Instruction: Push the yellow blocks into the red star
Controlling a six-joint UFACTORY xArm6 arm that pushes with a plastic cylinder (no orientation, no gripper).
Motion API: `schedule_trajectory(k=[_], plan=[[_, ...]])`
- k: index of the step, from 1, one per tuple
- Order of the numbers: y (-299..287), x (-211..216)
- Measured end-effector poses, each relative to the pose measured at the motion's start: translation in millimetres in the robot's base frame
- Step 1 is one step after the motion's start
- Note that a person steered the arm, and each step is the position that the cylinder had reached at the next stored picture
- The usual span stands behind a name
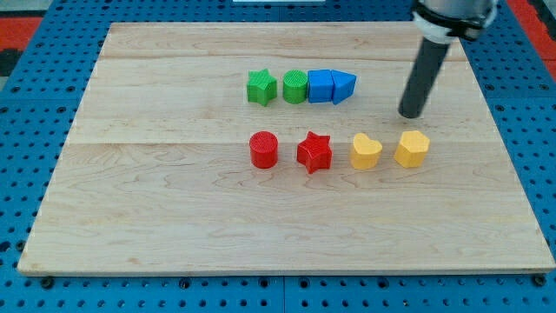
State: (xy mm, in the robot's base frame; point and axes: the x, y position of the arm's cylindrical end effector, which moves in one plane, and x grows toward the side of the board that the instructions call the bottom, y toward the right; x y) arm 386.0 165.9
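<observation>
Yellow blocks (pixel 388 149) below my tip (pixel 410 114); no writing.

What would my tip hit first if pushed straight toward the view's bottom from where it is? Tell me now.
Most likely the yellow hexagon block, which sits just below my tip in the camera view, almost in line. The yellow heart lies further to the view's left and looks clear of that line, though depth is hard to judge.

Eight blocks counted on the bench (pixel 156 217). Two red: one cylinder (pixel 263 149), one star (pixel 314 152). Two yellow: one heart (pixel 366 151), one hexagon (pixel 412 149). Two green: one star (pixel 261 88), one cylinder (pixel 295 87). Two blue: one cube (pixel 321 86), one triangle (pixel 344 86).
</observation>
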Motion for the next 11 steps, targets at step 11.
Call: schedule_trajectory(k=[11], plan=[[-105.8, 102.9]])
